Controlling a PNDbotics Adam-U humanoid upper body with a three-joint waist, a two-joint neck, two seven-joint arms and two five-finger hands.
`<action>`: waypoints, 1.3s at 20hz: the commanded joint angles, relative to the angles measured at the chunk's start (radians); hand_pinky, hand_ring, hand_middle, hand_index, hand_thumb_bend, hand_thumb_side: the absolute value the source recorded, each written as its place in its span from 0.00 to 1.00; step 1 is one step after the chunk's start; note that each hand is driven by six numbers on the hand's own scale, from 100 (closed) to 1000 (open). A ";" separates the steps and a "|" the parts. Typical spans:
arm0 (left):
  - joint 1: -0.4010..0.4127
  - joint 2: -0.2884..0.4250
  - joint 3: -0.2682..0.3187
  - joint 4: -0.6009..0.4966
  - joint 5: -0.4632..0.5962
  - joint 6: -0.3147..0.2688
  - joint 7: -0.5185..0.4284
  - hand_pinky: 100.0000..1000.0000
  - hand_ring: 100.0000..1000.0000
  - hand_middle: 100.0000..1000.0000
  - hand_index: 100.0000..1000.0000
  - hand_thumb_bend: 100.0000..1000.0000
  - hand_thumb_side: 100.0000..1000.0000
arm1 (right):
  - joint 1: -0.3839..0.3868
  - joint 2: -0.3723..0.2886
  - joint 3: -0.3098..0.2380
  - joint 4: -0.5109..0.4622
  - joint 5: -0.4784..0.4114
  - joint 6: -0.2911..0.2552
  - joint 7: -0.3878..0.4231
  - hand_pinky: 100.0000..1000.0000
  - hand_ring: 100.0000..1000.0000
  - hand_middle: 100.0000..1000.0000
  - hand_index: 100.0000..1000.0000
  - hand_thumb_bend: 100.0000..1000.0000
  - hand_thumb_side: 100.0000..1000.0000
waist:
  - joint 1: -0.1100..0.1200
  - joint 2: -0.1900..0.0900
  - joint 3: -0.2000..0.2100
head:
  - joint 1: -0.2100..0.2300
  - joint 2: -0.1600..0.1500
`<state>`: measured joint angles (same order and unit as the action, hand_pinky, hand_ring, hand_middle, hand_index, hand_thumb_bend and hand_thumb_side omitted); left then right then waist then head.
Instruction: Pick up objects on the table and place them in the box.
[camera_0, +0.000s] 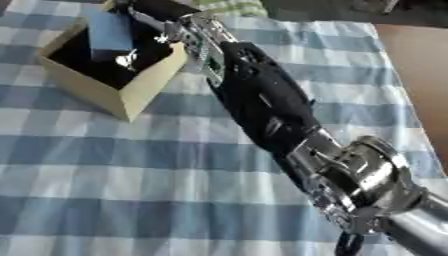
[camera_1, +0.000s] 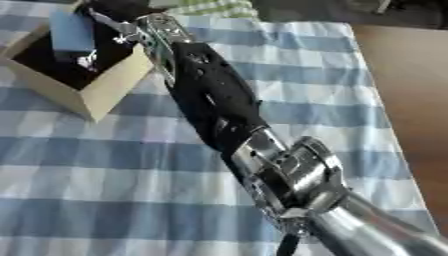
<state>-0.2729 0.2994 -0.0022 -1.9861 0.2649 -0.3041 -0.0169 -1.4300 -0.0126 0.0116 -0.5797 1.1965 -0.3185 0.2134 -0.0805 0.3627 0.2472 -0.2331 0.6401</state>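
An open cardboard box (camera_0: 131, 97) with a dark inside stands at the far left of the checked tablecloth. My right arm runs from the lower right up to it, and my right hand (camera_0: 157, 15) is over the box's far side. Its fingers (camera_0: 128, 59) curl round a light blue block (camera_0: 109, 30), which sits upright within the box opening. I cannot see whether the block touches the box floor. My left hand does not show in either view.
The blue and white checked cloth (camera_0: 105, 175) covers the table. A green checked item (camera_0: 229, 7) lies at the far edge behind the box. A bare brown surface (camera_0: 420, 65) runs along the right side.
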 joint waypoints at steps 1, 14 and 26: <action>-0.007 0.005 0.003 -0.014 0.006 0.003 -0.002 0.60 0.62 0.69 0.75 0.01 0.76 | -0.016 0.001 -0.009 0.001 0.046 -0.001 -0.007 0.76 0.75 0.63 0.82 0.00 0.52 | 0.009 -0.019 0.004 | -0.007 -0.011; -0.006 -0.006 -0.002 -0.014 0.008 0.019 -0.007 0.60 0.62 0.69 0.75 0.02 0.76 | -0.021 0.009 -0.039 -0.038 0.216 0.103 -0.030 0.87 0.90 0.84 0.99 0.36 0.72 | 0.002 -0.021 0.014 | -0.019 -0.021; -0.007 -0.007 -0.002 -0.014 0.014 0.027 -0.011 0.60 0.62 0.69 0.75 0.02 0.76 | -0.031 -0.001 -0.059 -0.121 0.082 0.105 -0.050 0.83 0.85 0.79 0.98 0.11 0.77 | 0.007 -0.030 0.002 | -0.011 -0.022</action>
<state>-0.2726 0.2825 -0.0079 -1.9861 0.2725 -0.2787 -0.0277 -1.4316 0.0029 -0.0399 -0.6591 1.3135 -0.2084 0.1649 -0.0846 0.3588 0.2484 -0.2465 0.6308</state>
